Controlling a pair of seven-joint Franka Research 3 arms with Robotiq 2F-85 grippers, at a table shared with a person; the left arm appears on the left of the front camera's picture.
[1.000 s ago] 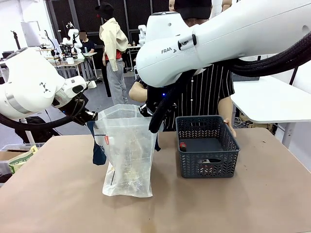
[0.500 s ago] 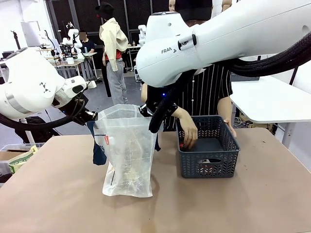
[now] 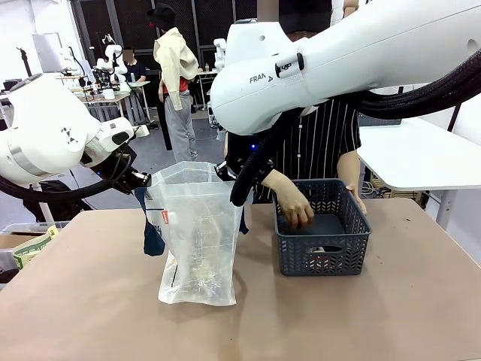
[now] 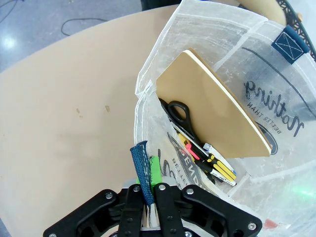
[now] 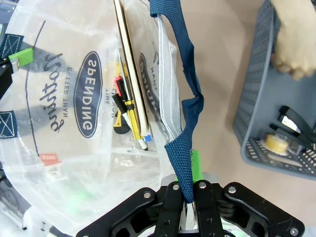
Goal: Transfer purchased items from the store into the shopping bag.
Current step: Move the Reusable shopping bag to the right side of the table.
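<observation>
Two pincers, nearest the robot's side, each clamped on a bag handle. Left pincer [image 4: 148,183]: jaws closed tight on one navy strap [image 4: 141,165], a green pad showing beside it. Right pincer [image 5: 187,190]: jaws closed tight on the opposite navy strap [image 5: 186,113], a green pad beside that one too.

One shopping bag [image 3: 197,241]: translucent, whitish, upright on the brown table [image 3: 83,308], left of centre. Its mouth was held open between the two straps. It bore a small red label [image 3: 165,217] and dark print on its side.

Purchased items [image 4: 202,153] inside the bag:
- one flat tan board [image 4: 212,106], standing on edge
- one pair of black-handled scissors [image 4: 177,112], against the board
- several yellow-and-black pens or markers [image 4: 217,167], low beside it

One basket [image 3: 353,248]: dark grey with lattice sides, on the table just right of the bag and apart from it. Contents at its near end were one yellowish tape roll [image 5: 275,143] and one black item [image 5: 292,118], kind not made out.

One person's hand [image 3: 295,210]: down inside the basket by its left wall, fingers curled. Whether it gripped anything could not be told. The other hand [image 3: 353,197] rested at the far right rim.

One person in a striped shirt [image 3: 323,150] stood at the far side of the table.
</observation>
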